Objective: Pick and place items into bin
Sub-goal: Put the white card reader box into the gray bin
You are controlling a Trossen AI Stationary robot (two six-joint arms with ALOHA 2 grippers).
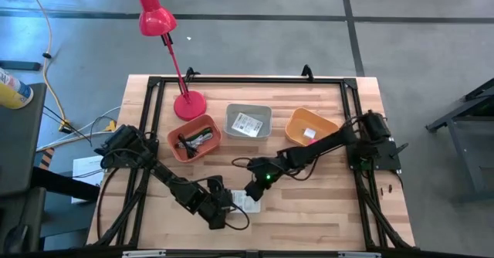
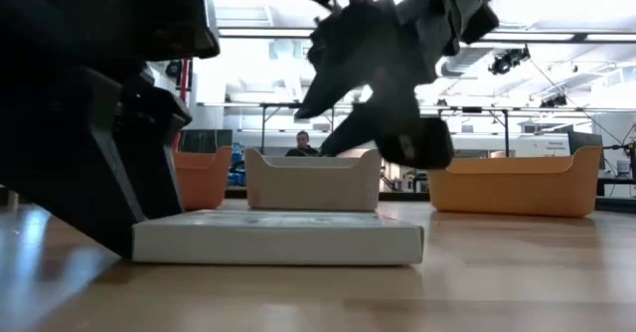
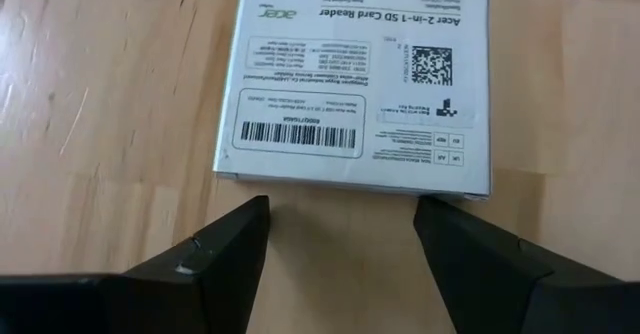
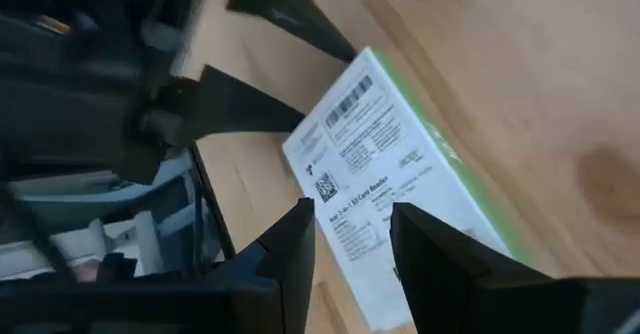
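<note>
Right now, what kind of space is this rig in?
Likely an industrial lab or workshop: concrete floor, rows of workbenches under ceiling lights behind the wooden table, sorting bins, red desk lamp.

Table (image 1: 324, 212): pale wood, smooth, slight sheen. Box (image 3: 355, 79): white printed card, glossy. 3 bins (image 1: 248, 122): matt plastic.
</note>
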